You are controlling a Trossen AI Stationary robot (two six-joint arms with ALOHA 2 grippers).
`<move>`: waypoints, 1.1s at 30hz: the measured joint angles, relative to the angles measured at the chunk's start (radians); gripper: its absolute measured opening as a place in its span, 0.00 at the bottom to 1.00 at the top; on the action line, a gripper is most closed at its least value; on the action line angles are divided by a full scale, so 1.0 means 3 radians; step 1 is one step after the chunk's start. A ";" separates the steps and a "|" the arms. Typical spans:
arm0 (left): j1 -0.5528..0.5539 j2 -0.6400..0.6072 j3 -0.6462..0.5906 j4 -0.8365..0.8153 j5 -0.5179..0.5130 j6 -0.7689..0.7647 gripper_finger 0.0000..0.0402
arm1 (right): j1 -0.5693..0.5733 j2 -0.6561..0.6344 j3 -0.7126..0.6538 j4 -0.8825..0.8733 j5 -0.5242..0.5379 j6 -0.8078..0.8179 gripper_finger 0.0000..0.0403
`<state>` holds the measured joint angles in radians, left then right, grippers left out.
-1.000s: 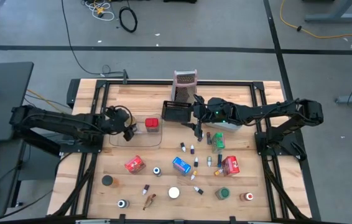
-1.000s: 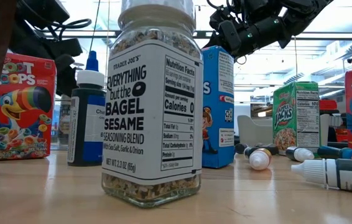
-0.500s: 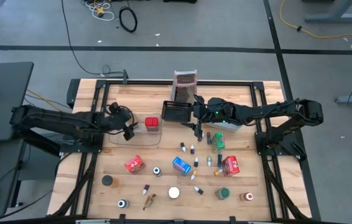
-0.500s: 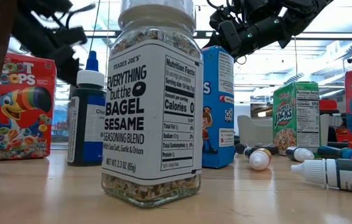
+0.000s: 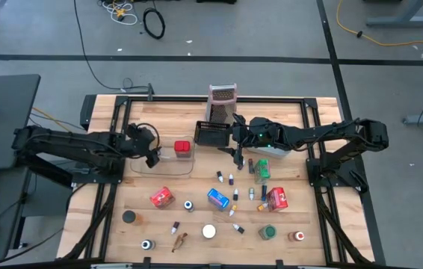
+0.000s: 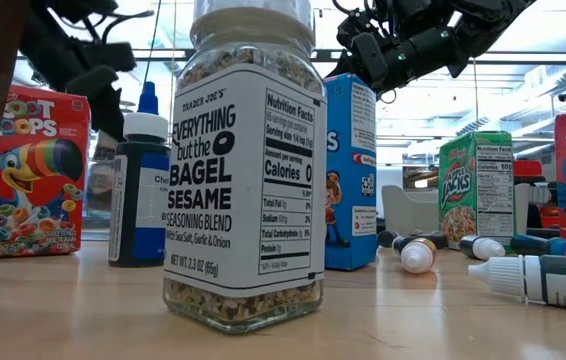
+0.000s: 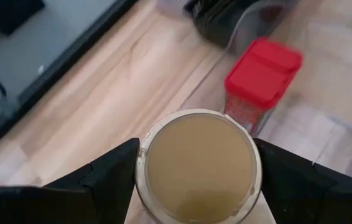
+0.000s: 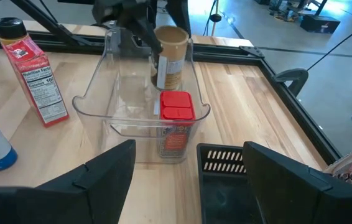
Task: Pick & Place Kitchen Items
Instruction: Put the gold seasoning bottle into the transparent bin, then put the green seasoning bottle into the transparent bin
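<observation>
1. Left gripper [image 7: 194, 186] clamps the tan-lidded jar [image 7: 196, 165] above the clear tub [image 8: 101, 102], ready to drop it in beside the red-capped jar [image 8: 176, 127].
2. Right gripper [image 5: 238, 155] hangs mid-table, jaws wide, empty.

Clear tub [image 5: 163, 160]: left-centre of the surface [image 5: 286, 116], a square-lidded jar [image 5: 183, 149] inside at its right end
Left hand [image 5: 154, 154]: over the tub's left end, clasping a round-lidded jar [image 7: 196, 167]
Mesh basket [image 5: 212, 133]: just right of the tub, box grater [image 5: 222, 101] behind it
Right hand [image 5: 237, 153]: at the basket's right side
Packets and small bottles: scattered across the front half
</observation>
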<state>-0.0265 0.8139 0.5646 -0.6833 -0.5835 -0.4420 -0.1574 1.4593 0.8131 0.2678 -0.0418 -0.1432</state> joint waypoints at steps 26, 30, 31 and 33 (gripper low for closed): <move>0.0000 -0.0011 -0.0117 0.0371 -0.0169 0.0301 0.84 | 0.0000 0.0000 0.0000 0.0004 -0.0001 0.0000 0.76; 0.0000 -0.0011 0.0168 0.0387 -0.0019 0.0504 0.84 | 0.0000 0.0000 0.0000 0.0004 -0.0001 0.0000 0.76; 0.0000 -0.0011 0.0225 0.0389 0.0047 0.0553 0.85 | 0.0001 0.0000 0.0000 0.0004 -0.0001 0.0000 0.76; -0.0002 -0.0011 0.0284 0.0479 0.0253 0.0634 0.85 | 0.0000 0.0000 0.0000 0.0004 -0.0001 0.0000 0.76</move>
<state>-0.0272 0.8104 0.6497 -0.5396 -0.5075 -0.2519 -0.1572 1.4593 0.8131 0.2691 -0.0422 -0.1432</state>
